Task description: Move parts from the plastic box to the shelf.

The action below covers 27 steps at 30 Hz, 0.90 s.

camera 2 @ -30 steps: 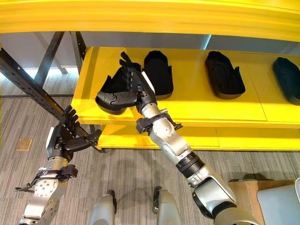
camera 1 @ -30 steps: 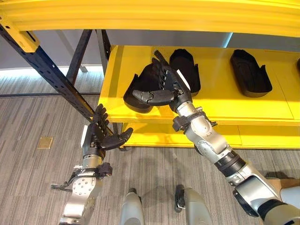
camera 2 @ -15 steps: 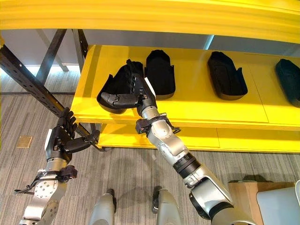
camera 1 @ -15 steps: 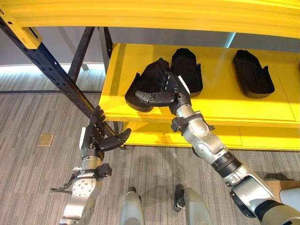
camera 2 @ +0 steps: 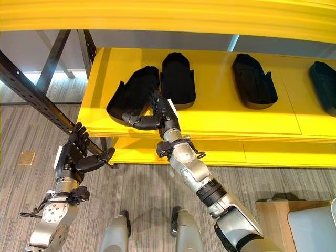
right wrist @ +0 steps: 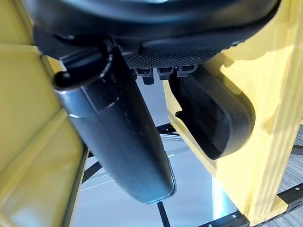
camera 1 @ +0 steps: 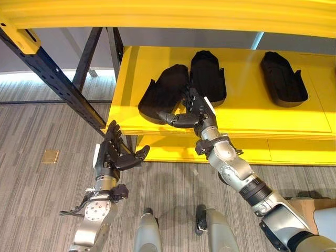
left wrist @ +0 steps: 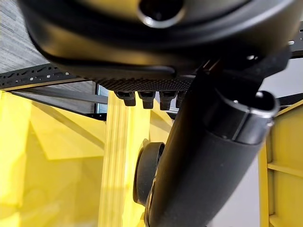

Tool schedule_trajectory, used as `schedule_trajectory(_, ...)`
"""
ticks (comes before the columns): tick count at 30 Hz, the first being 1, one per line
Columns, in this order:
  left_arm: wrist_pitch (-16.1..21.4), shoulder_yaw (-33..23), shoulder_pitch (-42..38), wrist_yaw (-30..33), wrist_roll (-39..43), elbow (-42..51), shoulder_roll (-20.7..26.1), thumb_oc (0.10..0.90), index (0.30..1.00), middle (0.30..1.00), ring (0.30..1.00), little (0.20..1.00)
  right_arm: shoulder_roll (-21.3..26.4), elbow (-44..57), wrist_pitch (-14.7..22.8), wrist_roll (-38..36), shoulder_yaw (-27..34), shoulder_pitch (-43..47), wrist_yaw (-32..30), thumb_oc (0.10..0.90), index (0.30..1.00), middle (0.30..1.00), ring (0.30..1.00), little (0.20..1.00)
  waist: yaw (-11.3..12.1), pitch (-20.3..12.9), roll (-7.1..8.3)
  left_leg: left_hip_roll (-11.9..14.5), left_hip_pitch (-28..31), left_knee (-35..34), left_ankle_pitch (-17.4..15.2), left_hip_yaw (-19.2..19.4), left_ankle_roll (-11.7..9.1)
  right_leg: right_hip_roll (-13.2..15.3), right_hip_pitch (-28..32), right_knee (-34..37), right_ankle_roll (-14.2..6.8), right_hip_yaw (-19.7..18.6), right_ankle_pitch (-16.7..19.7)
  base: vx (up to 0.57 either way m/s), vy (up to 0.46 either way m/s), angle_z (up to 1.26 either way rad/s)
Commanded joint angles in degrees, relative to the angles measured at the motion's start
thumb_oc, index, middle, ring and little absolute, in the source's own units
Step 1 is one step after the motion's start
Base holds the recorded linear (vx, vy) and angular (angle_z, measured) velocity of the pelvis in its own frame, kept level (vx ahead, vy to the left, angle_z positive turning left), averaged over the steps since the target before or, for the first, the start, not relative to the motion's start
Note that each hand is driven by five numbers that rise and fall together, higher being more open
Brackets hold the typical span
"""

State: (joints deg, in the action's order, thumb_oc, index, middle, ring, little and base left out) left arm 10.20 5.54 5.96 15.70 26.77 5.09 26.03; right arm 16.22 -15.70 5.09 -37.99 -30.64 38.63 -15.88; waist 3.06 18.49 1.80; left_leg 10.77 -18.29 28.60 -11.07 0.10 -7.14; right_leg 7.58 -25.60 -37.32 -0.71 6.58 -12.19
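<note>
Several black moulded parts lie on the yellow shelf (camera 1: 247, 118). The leftmost part (camera 1: 163, 90) rests at a slant beside a second part (camera 1: 208, 76), and a third part (camera 1: 283, 79) lies further right. My right hand (camera 1: 191, 113) is open at the shelf's front edge, by the near end of the leftmost part, with its thumb pointing left and nothing held. The right wrist view shows that part (right wrist: 208, 118) past the straight fingers (right wrist: 161, 72). My left hand (camera 1: 113, 155) hangs open and empty below the shelf's left corner.
A black slanted rack upright (camera 1: 58, 84) runs down past my left hand. A lower yellow shelf (camera 1: 236, 149) sits under the front edge. A fourth part (camera 2: 325, 84) lies at the far right. A brown box corner (camera 2: 273, 210) stands on the grey floor at lower right.
My right hand has stayed open and moved down by the near end of the leftmost part; the part still lies on the shelf. The left hand has hardly moved.
</note>
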Motion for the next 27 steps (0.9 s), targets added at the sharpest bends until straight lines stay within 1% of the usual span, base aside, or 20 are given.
schedule_trajectory(1, 5.18, -1.44, -0.24, 0.73, 0.31, 10.71, 3.64, 0.900, 1.000, 1.000, 1.000, 1.000, -2.68, 9.46, 6.03, 2.91, 4.13, 3.32, 0.02, 0.900, 1.000, 1.000, 1.000, 1.000, -0.37, -1.96, 2.24, -1.58, -4.54, 2.78, 1.21, -0.38, 4.87, 5.17, 7.12, 8.89, -5.12, -2.76, 5.21, 0.00, 0.000, 0.00)
schedule_trajectory(8, 5.04, -0.76, -0.49, 0.62, 0.10, 10.59, 3.62, 0.900, 1.000, 1.000, 1.000, 1.000, -2.67, 10.09, 6.09, 3.13, 4.63, 1.74, 0.06, 0.900, 1.000, 1.000, 1.000, 1.000, -0.81, -1.92, 2.22, -1.49, -4.91, 3.37, 1.01, -0.35, 4.93, 5.05, 6.59, 8.44, -5.13, -3.12, 5.13, 0.00, 0.000, 0.00)
schedule_trajectory(16, 4.93, -0.37, -0.36, 0.36, 0.50, 10.73, 3.88, 0.900, 1.000, 1.000, 1.000, 1.000, -3.10, 9.04, 6.31, 2.78, 5.20, 2.00, -0.43, 0.900, 1.000, 1.000, 1.000, 1.000, -0.70, -1.48, 2.03, -1.60, -5.30, 3.46, 1.11, -0.53, 4.92, 5.04, 6.08, 8.26, -5.07, -3.26, 5.19, 0.00, -0.003, -0.02)
schedule_trajectory(19, 4.93, -0.25, -0.30, 0.12, 0.78, 10.90, 4.22, 0.900, 1.000, 1.000, 1.000, 1.000, -3.24, 7.89, 6.25, 2.64, 5.32, 3.37, -0.80, 0.900, 1.000, 1.000, 1.000, 1.000, -0.49, -1.28, 1.94, -1.64, -5.49, 3.51, 1.22, -0.58, 4.93, 5.03, 5.85, 8.13, -5.07, -3.19, 5.22, 0.00, 0.000, 0.00)
schedule_trajectory(23, 5.55, -0.47, 0.09, -0.14, 1.56, 11.50, 4.99, 0.900, 1.000, 1.000, 1.000, 1.000, -3.02, 5.47, 6.31, 3.56, 6.04, 7.36, -1.94, 0.900, 1.000, 1.000, 1.000, 1.000, 0.23, -0.80, 1.63, -1.87, -6.35, 3.76, 1.44, -0.87, 4.93, 5.11, 5.43, 7.88, -4.98, -2.79, 5.19, 0.00, 0.000, 0.00)
schedule_trajectory(25, 5.55, -0.49, 0.06, -0.14, 1.58, 11.49, 5.00, 0.900, 1.000, 1.000, 1.000, 1.000, -3.03, 5.42, 6.33, 3.56, 6.05, 7.43, -1.93, 0.900, 1.000, 1.000, 1.000, 1.000, 0.22, -0.78, 1.64, -1.87, -6.38, 3.77, 1.44, -0.88, 4.93, 5.12, 5.40, 7.86, -4.98, -2.78, 5.19, 0.00, -0.009, 0.04)
schedule_trajectory(27, 5.81, -0.54, 0.06, -0.04, 1.97, 11.46, 5.26, 0.900, 1.000, 1.000, 1.000, 1.000, -2.97, 4.47, 6.28, 4.66, 6.55, 9.47, -2.83, 0.900, 1.000, 1.000, 1.000, 1.000, 0.61, -0.40, 1.41, -2.04, -6.83, 3.84, 1.61, -0.95, 4.91, 5.26, 5.06, 7.61, -4.97, -2.57, 5.23, -0.01, -0.013, 0.06)
